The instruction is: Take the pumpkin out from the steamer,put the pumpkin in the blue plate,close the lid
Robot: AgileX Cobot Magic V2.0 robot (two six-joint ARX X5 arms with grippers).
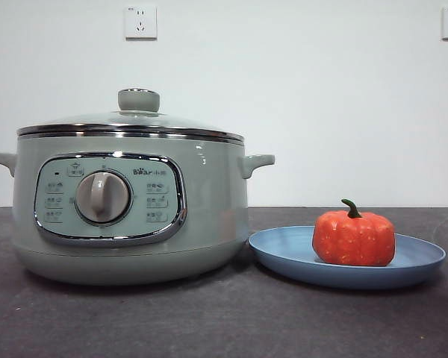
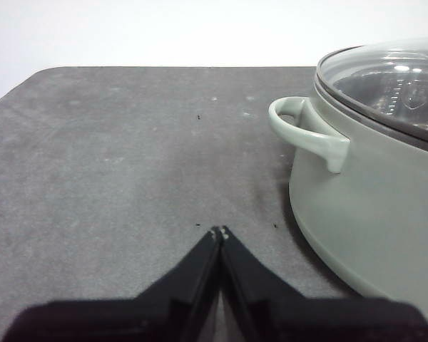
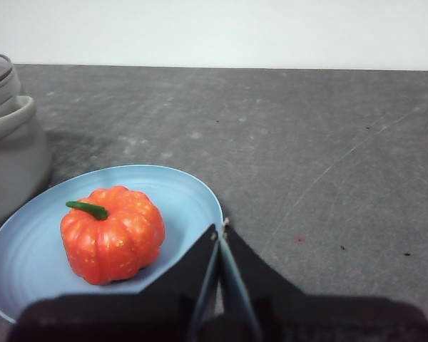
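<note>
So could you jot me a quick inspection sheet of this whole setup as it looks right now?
Surface: dark grey matte table, a few small specks.
Job's things: small orange-red ribbed pumpkin sits on the light blue shallow plate; domed glass lid is on the pale sage-green steamer pot.
Clutter: nothing seen.
Hands: left hand shut, empty, beside the steamer; right hand shut, empty, at the plate's edge.
Cables: nothing seen.
Surroundings: white wall, two wall sockets.

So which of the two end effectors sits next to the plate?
The right end effector, jaws shut, beside the blue plate that holds the pumpkin. The left end effector, also shut, is over by the steamer.
</note>
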